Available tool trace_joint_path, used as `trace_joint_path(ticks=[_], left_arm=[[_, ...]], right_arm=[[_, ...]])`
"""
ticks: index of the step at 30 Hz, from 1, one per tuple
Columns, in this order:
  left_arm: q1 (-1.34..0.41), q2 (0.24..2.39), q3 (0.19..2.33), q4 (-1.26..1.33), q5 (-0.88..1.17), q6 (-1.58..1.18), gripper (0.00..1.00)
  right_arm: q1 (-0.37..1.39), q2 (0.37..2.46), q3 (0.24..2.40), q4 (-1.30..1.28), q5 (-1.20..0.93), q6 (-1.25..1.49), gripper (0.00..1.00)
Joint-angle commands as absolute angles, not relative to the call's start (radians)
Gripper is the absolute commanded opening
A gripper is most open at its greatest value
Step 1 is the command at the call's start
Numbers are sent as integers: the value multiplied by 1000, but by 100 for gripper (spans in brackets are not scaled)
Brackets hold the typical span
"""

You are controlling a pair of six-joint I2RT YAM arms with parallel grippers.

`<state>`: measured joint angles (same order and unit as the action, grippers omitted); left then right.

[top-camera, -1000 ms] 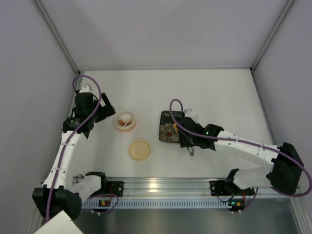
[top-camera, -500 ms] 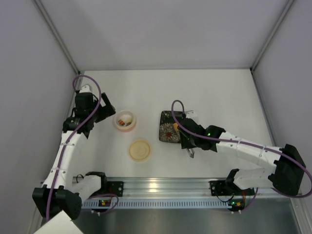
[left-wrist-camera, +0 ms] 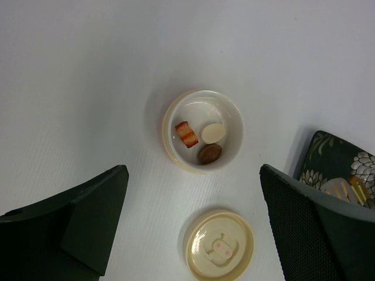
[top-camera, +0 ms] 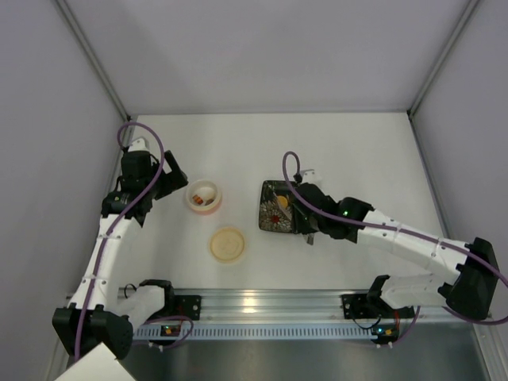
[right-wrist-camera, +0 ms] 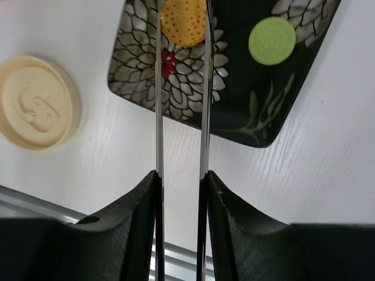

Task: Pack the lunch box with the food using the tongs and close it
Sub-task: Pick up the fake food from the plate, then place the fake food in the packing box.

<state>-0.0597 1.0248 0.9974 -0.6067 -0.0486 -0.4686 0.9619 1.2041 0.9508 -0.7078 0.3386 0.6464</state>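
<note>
In the right wrist view my right gripper (right-wrist-camera: 179, 181) is shut on the slim metal tongs (right-wrist-camera: 158, 117). Their two arms reach out over the black floral plate (right-wrist-camera: 234, 105). The tips flank the orange round (right-wrist-camera: 183, 20) on both sides, close against it. A green round (right-wrist-camera: 272, 40) lies on the plate to its right. The lunch box (left-wrist-camera: 176, 149) stands uncovered below my open left gripper (left-wrist-camera: 193, 175) and holds a cream oval (left-wrist-camera: 213, 133), a red piece and a brown piece. From above, the lunch box (top-camera: 204, 195) sits left of the plate (top-camera: 270, 218).
The cream round lid (top-camera: 227, 244) lies flat on the table in front of the lunch box, also seen as the lid (left-wrist-camera: 220, 246) and the lid (right-wrist-camera: 36, 102). White walls close in the table, and a metal rail (top-camera: 262, 302) runs along the near edge.
The right gripper has squeezed the tongs narrower, bringing their tips in around the orange round, and the right arm has shifted slightly. The left arm has not moved.
</note>
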Motion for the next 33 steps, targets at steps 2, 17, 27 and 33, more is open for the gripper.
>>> trace_joint_path(ticks=[2, 17, 27, 33], left_arm=[[-54, 999, 989, -572, -52, -456, 99], [-54, 1000, 988, -572, -52, -454, 99], [-54, 1003, 988, -572, -57, -454, 99], [-54, 1002, 988, -574, -55, -454, 99]], right_arm=[[983, 1233, 1116, -699, 357, 612, 31], [1101, 1583, 1578, -686, 318, 552, 31], [1152, 1824, 1807, -721, 296, 526, 31], [1154, 1873, 1810, -703, 293, 528, 32]])
